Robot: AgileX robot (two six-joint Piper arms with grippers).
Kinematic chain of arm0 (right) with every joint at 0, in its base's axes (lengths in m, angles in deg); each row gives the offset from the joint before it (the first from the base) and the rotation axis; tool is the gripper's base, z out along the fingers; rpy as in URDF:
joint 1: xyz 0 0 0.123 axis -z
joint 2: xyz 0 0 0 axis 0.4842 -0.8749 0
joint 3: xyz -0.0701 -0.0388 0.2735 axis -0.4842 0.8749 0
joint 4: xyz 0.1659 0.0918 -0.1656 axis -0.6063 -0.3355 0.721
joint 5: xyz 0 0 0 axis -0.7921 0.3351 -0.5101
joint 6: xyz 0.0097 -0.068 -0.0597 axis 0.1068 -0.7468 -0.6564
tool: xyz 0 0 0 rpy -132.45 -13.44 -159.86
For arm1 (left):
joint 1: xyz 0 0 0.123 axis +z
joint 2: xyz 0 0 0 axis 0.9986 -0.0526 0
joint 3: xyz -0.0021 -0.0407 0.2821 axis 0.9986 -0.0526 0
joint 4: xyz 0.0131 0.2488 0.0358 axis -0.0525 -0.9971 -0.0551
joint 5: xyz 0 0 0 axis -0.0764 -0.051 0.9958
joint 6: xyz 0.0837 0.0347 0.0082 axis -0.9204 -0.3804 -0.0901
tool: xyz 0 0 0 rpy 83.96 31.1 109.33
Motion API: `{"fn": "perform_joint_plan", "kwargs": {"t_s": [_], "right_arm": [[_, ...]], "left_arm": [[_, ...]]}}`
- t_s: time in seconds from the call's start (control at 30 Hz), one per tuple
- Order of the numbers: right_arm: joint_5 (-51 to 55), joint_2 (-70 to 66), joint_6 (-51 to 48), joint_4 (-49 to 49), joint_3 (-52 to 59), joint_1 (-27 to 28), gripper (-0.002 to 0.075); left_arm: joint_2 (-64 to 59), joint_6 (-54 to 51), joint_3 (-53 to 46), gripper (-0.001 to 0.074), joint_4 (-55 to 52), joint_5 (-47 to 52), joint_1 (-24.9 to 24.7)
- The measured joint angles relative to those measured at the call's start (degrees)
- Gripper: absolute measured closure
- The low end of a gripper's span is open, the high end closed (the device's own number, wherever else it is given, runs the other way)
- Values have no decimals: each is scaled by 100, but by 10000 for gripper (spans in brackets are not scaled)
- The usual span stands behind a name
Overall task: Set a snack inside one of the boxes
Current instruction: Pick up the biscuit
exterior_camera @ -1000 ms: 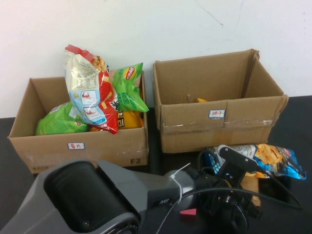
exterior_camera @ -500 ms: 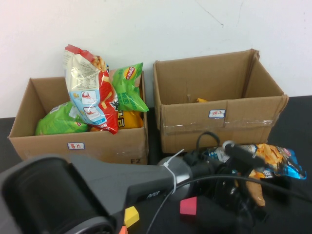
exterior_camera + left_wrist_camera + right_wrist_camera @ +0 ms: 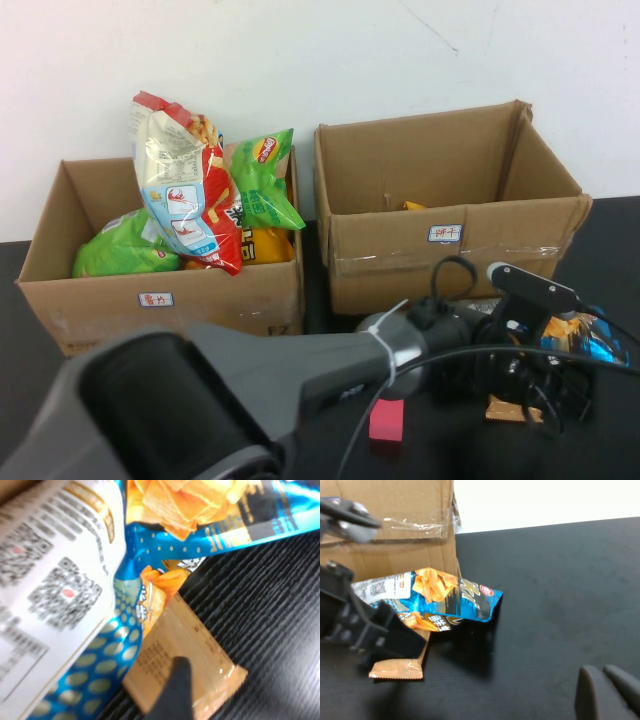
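Jaws on your left gripper (image 3: 520, 385) can't be read; right gripper (image 3: 605, 692) looks closed, empty. Blue snack bag (image 3: 585, 340) lies at four o'clock of the right box (image 3: 450, 255). Centre over it before closing.

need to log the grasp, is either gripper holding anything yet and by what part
Cannot be told for the left gripper, low over the tan packet. The right gripper holds nothing.
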Motion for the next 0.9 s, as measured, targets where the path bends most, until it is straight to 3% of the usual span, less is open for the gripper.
{"fn": "perform_joint_plan", "kwargs": {"t_s": [0.07,0.17,0.57,0.9], "right_arm": [[0,0,0,0,0,0,727],[0,0,0,0,0,0,727],[0,0,0,0,0,0,727],[0,0,0,0,0,0,727]], "left_arm": [[-203,164,293,85,0,142,0],[-448,612,655,53,-239,320,0],[-698,2012,983,42,-1728,1084,10],[-879,2828,1013,42,-2122,1043,51]]}}
